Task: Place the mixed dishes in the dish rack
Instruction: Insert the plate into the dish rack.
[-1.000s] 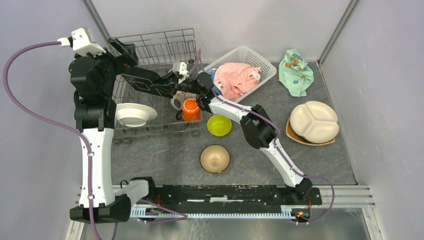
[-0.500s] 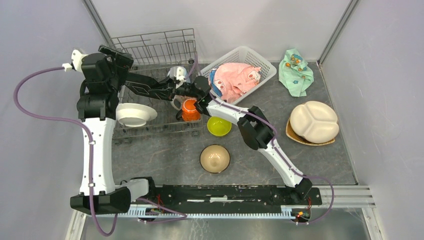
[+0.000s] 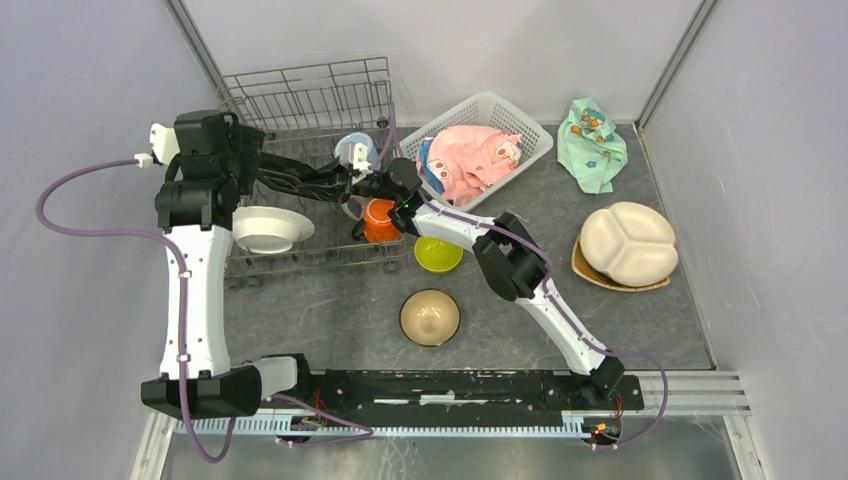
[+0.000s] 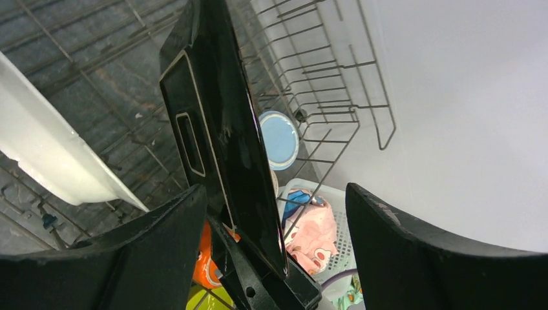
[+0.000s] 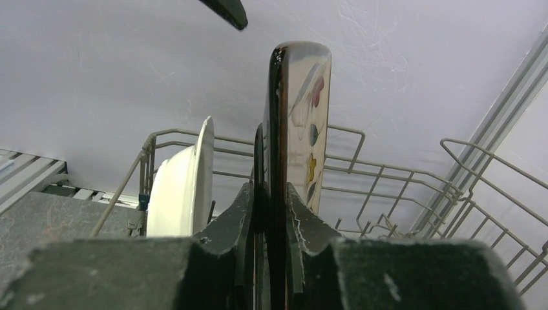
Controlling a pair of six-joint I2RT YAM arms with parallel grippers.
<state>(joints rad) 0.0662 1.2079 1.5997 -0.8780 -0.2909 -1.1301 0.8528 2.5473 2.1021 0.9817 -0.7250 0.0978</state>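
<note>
Presently logged: loading step, plate stage. The dark square plate (image 4: 220,129) is going into the dish rack (image 3: 300,95).

Item 1, dark square plate. Glossy black glaze, thin and flat, with rounded corners and a pale inset line on the face toward the left wrist camera. It stands upright on edge inside the rack, beside the white plate (image 3: 268,228). Whether its lower edge already sits between tines cannot be told.

Item 2, right gripper (image 5: 270,194). Fingers pinched tight on the plate's edge, carrying it.

Item 3, left gripper (image 4: 273,194). Fingers spread wide, one to either side of the plate and touching nothing (standing by, on this reading, rather than gripping).

Item 4, dish rack. Grey wire, hard open grid, tall walls. Holds the white plate, smooth and deep-rimmed, leaning at the left. A light-blue mug (image 4: 279,139) is at the far side and an orange mug (image 3: 380,218) at the near right corner.

Item 5, outstanding on the table. Lime-green bowl (image 3: 438,250), tan bowl (image 3: 430,317), cream divided plate (image 3: 628,243). All are rounded and smooth.

Next move, as judged: lower the plate straight down so its edge drops between two tines, well off the white plate, and only then release. The slick glaze and narrow edge suggest it could tip if freed early.
</note>
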